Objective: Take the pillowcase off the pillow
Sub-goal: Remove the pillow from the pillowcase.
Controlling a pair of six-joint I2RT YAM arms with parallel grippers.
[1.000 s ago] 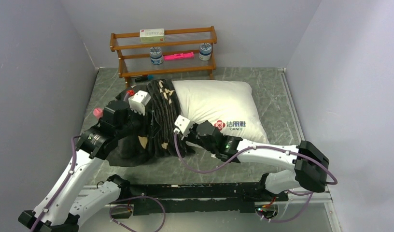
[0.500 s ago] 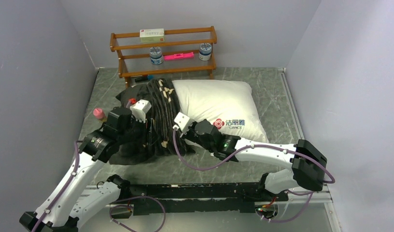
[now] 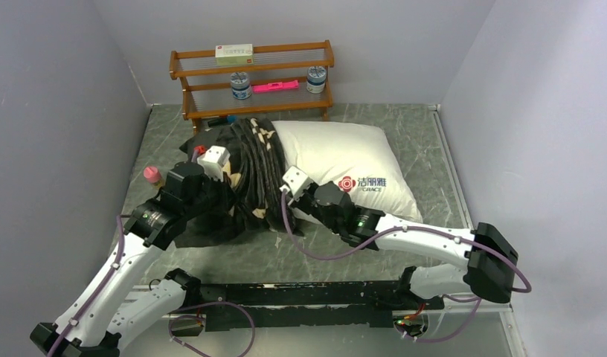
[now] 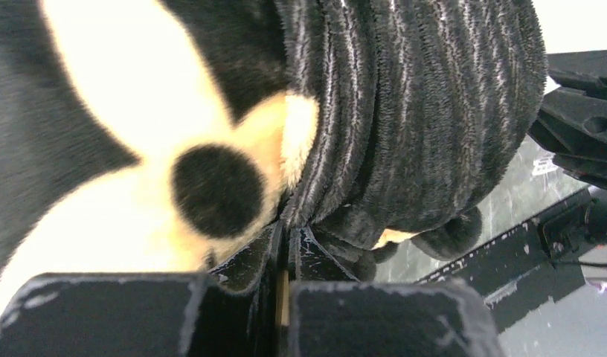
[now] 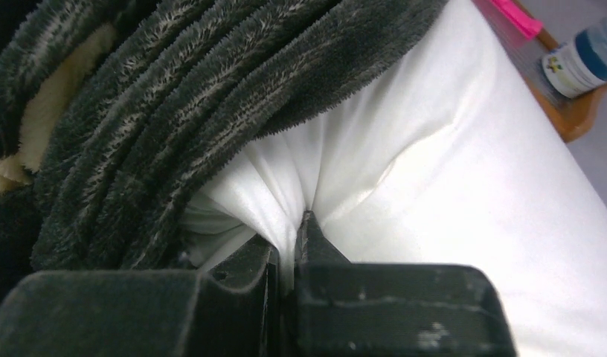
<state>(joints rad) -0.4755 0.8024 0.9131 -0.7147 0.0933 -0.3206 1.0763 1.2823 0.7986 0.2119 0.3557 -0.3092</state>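
Observation:
The black plush pillowcase (image 3: 245, 167) with tan flower prints is bunched in ridges over the left end of the white pillow (image 3: 338, 160). Most of the pillow lies bare to the right, its red logo and blue characters facing up. My left gripper (image 4: 287, 230) is shut on a fold of the pillowcase (image 4: 405, 111), just below a tan flower; from above it (image 3: 225, 187) sits on the bunch's near left side. My right gripper (image 5: 287, 239) is shut on a pinch of white pillow (image 5: 449, 186) fabric right beside the pillowcase's edge (image 5: 211, 97). From above it (image 3: 286, 210) is at the pillow's near edge.
A wooden shelf (image 3: 252, 82) stands against the back wall, holding a box, two jars and a pink item. A small pink-capped object (image 3: 151, 175) sits by the left wall. Grey walls close in left and right. The arms' black base rail (image 3: 300, 294) runs along the near edge.
My left gripper has closed on the pillowcase fold. The right arm has shifted right with its pinch of pillow, and the pillow and its logo have slid a little rightwards.

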